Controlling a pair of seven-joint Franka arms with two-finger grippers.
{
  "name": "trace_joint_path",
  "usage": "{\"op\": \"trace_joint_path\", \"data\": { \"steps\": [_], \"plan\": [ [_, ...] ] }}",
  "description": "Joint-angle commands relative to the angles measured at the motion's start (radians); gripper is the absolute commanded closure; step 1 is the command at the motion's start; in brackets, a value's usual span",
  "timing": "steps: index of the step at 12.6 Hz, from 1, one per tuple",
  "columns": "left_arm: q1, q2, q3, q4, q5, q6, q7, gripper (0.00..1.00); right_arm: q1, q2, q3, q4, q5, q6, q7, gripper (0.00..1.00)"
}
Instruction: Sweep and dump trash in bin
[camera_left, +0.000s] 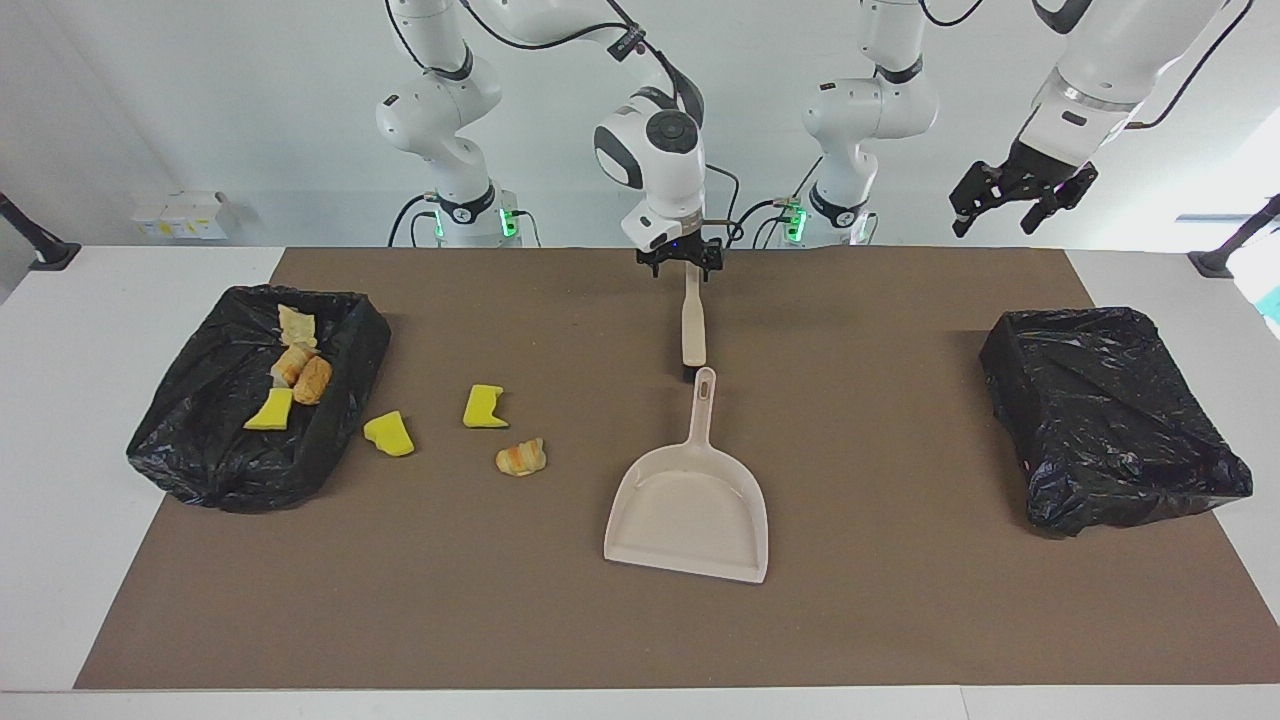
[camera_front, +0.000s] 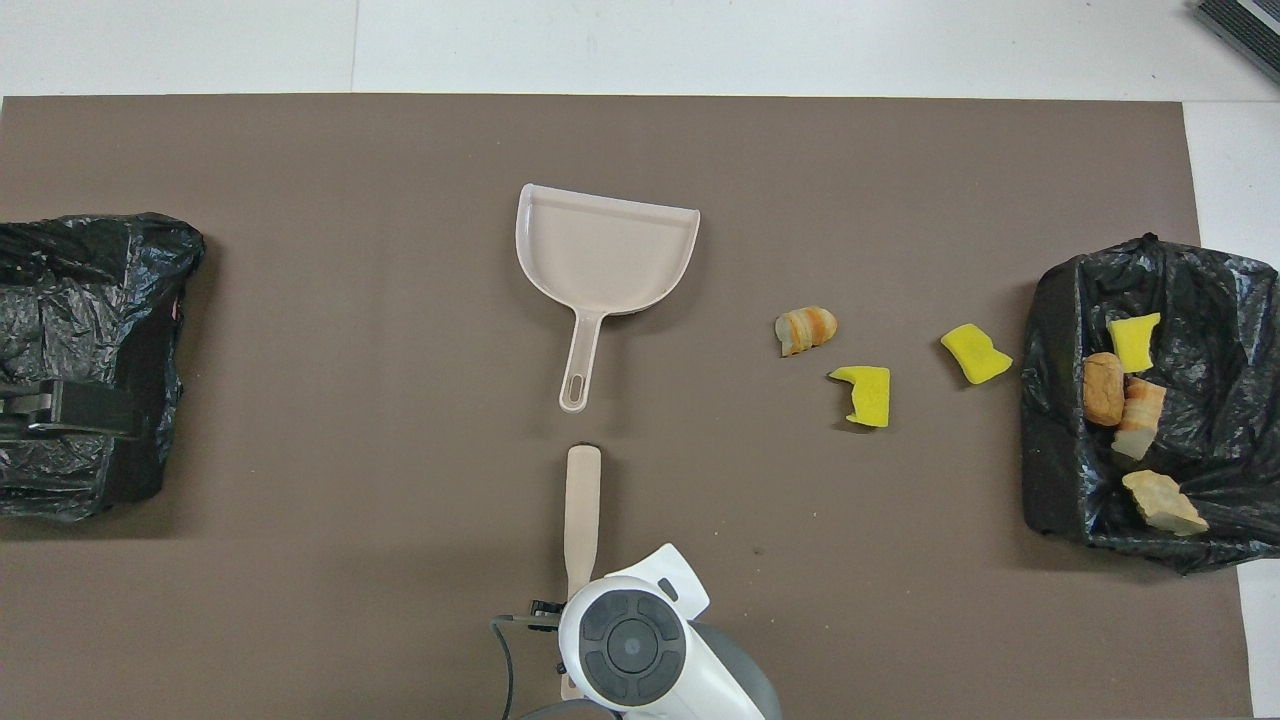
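Three trash pieces lie loose on the brown mat: a croissant lump (camera_left: 521, 457) (camera_front: 805, 329) and two yellow chunks (camera_left: 484, 406) (camera_left: 389, 434). More trash sits in the black-lined bin (camera_left: 330, 420) (camera_front: 1050, 400) at the right arm's end. A beige dustpan (camera_left: 690, 505) (camera_front: 605, 250) lies flat at mid-table. A beige brush (camera_left: 692, 325) (camera_front: 581, 500) lies in line with its handle, nearer to the robots. My right gripper (camera_left: 680, 264) stands open, low over the brush handle's robot-side end, fingers either side of it. My left gripper (camera_left: 1003, 215) waits raised and open.
A second black-lined bin (camera_left: 1110, 415) (camera_front: 90, 360) stands at the left arm's end, holding nothing I can see. The brown mat (camera_left: 900, 620) covers most of the white table. In the overhead view the right arm's wrist (camera_front: 630, 650) hides its fingers.
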Motion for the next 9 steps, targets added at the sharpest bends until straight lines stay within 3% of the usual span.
{"op": "trace_joint_path", "data": {
  "steps": [1,6,8,9],
  "plan": [
    [0.007,0.003,-0.003,0.015,0.016,-0.013,0.0,0.0,0.033,-0.027,-0.002,-0.036,0.054,0.039,0.019,0.12],
    [0.007,0.003,-0.003,0.015,0.017,-0.013,0.0,0.0,0.038,-0.005,-0.002,-0.035,0.054,0.059,-0.005,0.19],
    [0.007,0.003,-0.003,0.015,0.016,-0.013,0.0,0.0,0.039,0.005,-0.002,-0.033,0.053,0.075,-0.019,0.28],
    [0.006,0.003,-0.003,0.015,0.016,-0.013,0.0,0.0,0.045,0.008,-0.002,-0.032,0.051,0.091,-0.019,0.38]
  ]
}}
